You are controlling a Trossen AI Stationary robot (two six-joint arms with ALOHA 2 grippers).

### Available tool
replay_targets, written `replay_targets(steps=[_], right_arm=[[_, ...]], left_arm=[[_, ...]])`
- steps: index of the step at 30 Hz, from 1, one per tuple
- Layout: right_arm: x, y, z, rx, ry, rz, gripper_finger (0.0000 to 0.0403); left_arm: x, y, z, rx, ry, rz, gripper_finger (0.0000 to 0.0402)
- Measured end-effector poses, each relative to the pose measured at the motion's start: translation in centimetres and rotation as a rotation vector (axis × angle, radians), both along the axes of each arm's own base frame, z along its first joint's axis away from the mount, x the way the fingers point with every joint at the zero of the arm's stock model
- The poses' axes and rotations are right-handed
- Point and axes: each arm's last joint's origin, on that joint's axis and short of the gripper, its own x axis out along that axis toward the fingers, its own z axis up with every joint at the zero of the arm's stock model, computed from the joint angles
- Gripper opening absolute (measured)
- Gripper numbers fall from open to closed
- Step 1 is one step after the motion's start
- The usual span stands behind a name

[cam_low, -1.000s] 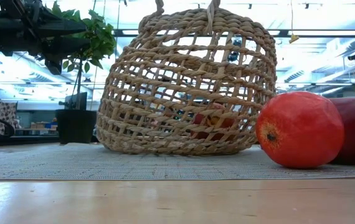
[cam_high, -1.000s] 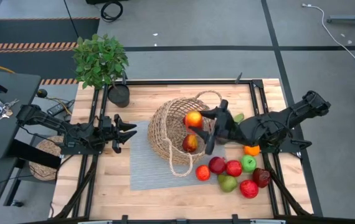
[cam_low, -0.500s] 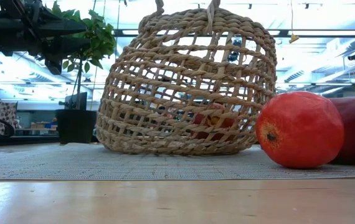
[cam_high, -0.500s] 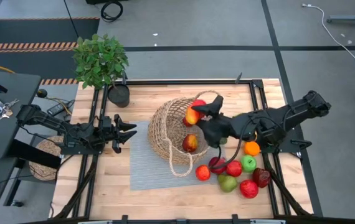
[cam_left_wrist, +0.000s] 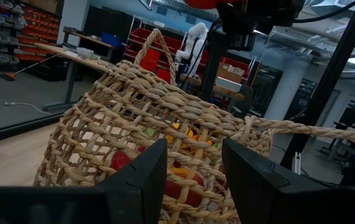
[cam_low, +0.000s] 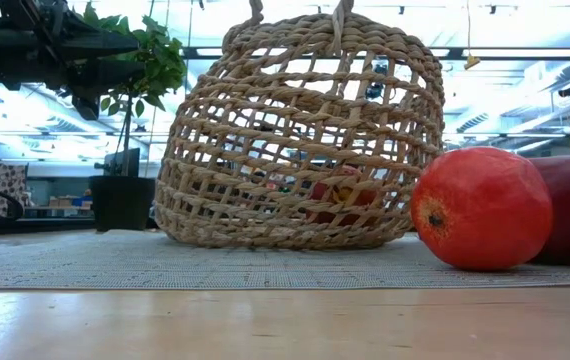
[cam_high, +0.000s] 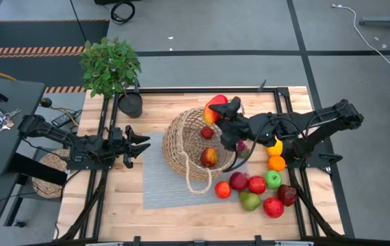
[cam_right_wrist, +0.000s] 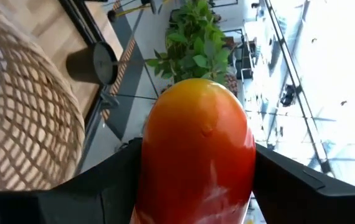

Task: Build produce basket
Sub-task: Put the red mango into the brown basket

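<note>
Basket (cam_high: 181,140) upright, one red-yellow and one dark red fruit (cam_high: 209,157) contained, right gripper (cam_high: 226,113) jaws clamped on red-orange fruit (cam_high: 215,106) above rim, left gripper (cam_high: 137,145) jaws parted, empty.

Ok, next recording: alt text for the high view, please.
The right end effector holds a red-orange fruit above the far rim of the basket, which stands upright on a grey mat with fruit inside. More produce is piled beside it; the left end effector waits open at the mat's left edge.
</note>
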Motion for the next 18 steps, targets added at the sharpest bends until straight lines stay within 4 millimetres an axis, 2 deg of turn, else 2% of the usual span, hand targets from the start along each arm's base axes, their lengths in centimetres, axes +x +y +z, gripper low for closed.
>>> replay_targets(steps=[4, 8, 13, 18], right_arm=[[0.1, -0.2, 0.0, -0.015, 0.012, 0.000, 0.0274], [0.2, -0.5, 0.0, 0.050, -0.024, 0.008, 0.0274], [0.4, -1.5, 0.0, 0.250, -0.134, -0.011, 0.0274], [0.6, -3.1, -0.2, 0.561, -0.289, -0.064, 0.0274]], left_arm=[[0.0, 0.0, 0.0, 0.000, 0.000, 0.000, 0.0160], [0.0, 0.0, 0.0, 0.000, 0.000, 0.000, 0.0160], [0.0, 0.0, 0.0, 0.000, 0.000, 0.000, 0.0160], [0.0, 0.0, 0.0, 0.000, 0.000, 0.000, 0.0160]])
